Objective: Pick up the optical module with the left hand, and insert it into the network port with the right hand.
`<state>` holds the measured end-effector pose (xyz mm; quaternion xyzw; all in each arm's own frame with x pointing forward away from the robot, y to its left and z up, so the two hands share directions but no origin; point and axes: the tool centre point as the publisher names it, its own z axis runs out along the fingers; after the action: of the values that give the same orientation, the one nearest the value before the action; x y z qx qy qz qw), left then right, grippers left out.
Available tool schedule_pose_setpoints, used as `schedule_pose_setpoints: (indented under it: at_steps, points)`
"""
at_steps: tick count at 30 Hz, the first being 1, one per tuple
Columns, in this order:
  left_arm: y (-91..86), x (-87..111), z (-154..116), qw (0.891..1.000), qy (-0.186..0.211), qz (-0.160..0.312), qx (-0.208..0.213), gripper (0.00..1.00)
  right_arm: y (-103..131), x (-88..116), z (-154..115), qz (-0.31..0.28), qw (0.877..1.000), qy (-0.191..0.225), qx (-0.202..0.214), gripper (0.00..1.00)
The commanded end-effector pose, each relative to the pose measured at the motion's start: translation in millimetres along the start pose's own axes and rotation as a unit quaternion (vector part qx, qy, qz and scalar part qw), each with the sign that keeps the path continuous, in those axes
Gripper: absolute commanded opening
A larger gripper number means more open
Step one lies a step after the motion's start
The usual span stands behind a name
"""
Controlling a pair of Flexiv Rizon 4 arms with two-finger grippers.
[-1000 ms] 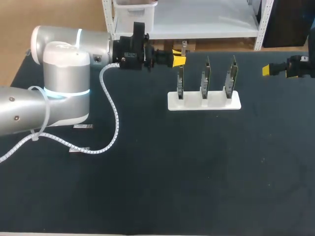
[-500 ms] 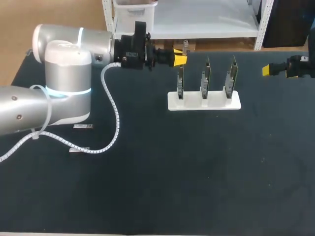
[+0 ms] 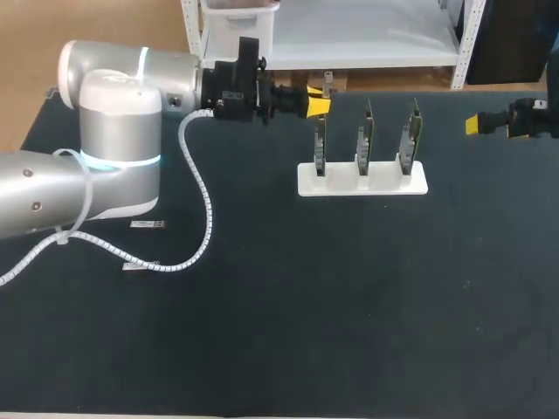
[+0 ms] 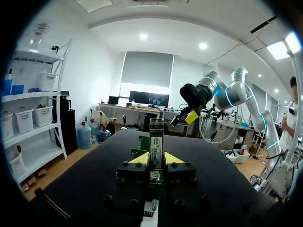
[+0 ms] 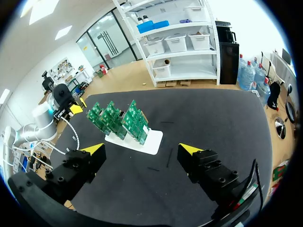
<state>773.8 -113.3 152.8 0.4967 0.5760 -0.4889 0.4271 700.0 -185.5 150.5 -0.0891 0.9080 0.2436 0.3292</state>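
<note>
My left gripper (image 3: 318, 105) hovers at the table's far edge, just behind the left end of the board rack, and is shut on the optical module (image 3: 327, 83). In the left wrist view the slim metal module (image 4: 156, 139) stands upright between the yellow tips of the left gripper (image 4: 156, 159). Three green circuit boards (image 3: 363, 138) carrying the ports stand upright in a white base (image 3: 362, 179). My right gripper (image 3: 478, 125) waits at the far right, open and holding nothing. Seen from its own wrist, the right gripper (image 5: 143, 151) faces the boards (image 5: 118, 118) from a distance.
Two small flat parts lie on the black mat at the left, one (image 3: 147, 225) under the left arm and one (image 3: 133, 266) by its white cable (image 3: 203, 209). Open mat stretches in front of the white base.
The left arm has shifted very slightly to the right, still gripping the module. The right arm has not moved.
</note>
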Motion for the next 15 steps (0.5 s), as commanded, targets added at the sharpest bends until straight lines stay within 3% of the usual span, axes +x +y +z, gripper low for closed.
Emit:
schedule_pose_setpoints:
  at_steps: [1, 15]
  points:
    - [2.8, 1.4, 1.1, 1.0, 0.003, -0.001, 0.003, 0.0, 0.7, 0.3, 0.0, 0.0, 1.0, -0.001, 0.002, 1.0]
    - [3.9, 2.9, 0.0, 1.0, 0.004, -0.003, -0.002, 0.0, 0.7, 0.3, 0.0, 0.0, 1.0, -0.001, 0.002, 1.0]
